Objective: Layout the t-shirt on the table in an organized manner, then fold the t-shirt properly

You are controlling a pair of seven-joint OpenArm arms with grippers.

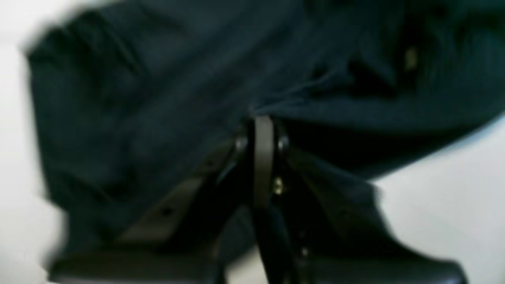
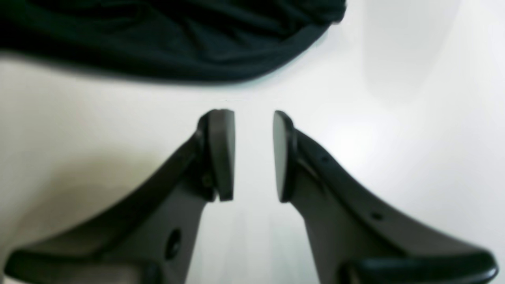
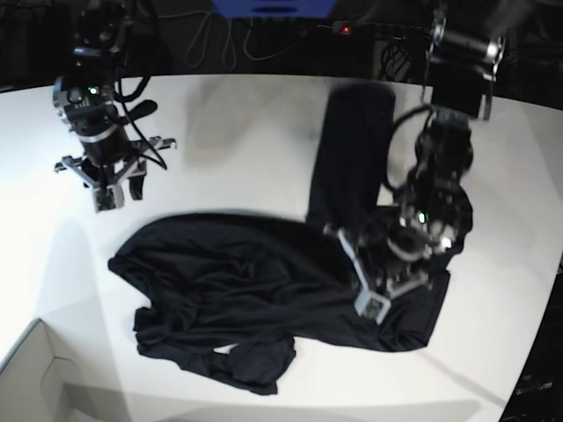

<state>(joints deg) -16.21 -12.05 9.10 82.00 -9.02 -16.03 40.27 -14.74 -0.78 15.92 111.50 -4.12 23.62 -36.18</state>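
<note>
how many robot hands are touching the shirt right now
1. The left hand is shut on the t-shirt, pinching a fold of it. The right hand hangs open above the bare table, apart from the cloth.

- Bare table (image 3: 237, 132) lies open from 9 to 12 o'clock of the t-shirt (image 3: 229, 290).
- The crumpled t-shirt blocks the middle.
- A box corner (image 3: 35, 378) stands at 7 o'clock.
- The right gripper (image 2: 253, 156) has bare table beneath.
</note>
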